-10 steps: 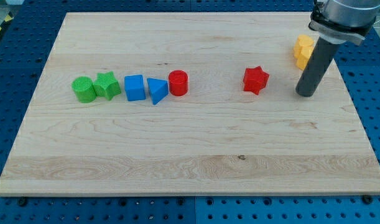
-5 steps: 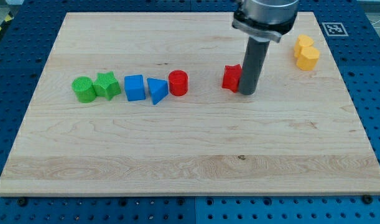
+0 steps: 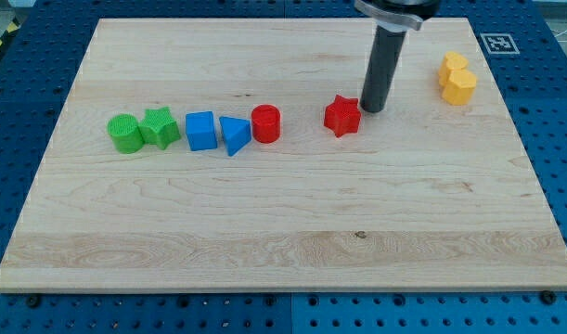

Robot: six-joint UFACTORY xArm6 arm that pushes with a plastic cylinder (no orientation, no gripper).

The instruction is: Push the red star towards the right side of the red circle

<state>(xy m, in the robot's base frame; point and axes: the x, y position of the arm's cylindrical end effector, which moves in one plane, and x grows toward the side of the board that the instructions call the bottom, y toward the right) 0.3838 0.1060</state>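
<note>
Camera view, no pincer in view, my tip [image 3: 373, 109] just right of red star [image 3: 341, 116], red circle [image 3: 265, 123] apart at left

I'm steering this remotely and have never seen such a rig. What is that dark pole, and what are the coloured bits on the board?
The dark pole is the end of a robot arm. It has no hand, so it holds nothing; my tip only slides on the wooden board and pushes blocks. There is one camera, looking down at the board from an unrecorded spot. My tip sits just at the view's upper right of the red star. Towards the view's left runs a row: red circle, blue triangle, blue square, green star, green circle. Two yellow blocks lie at the view's top right.
</note>
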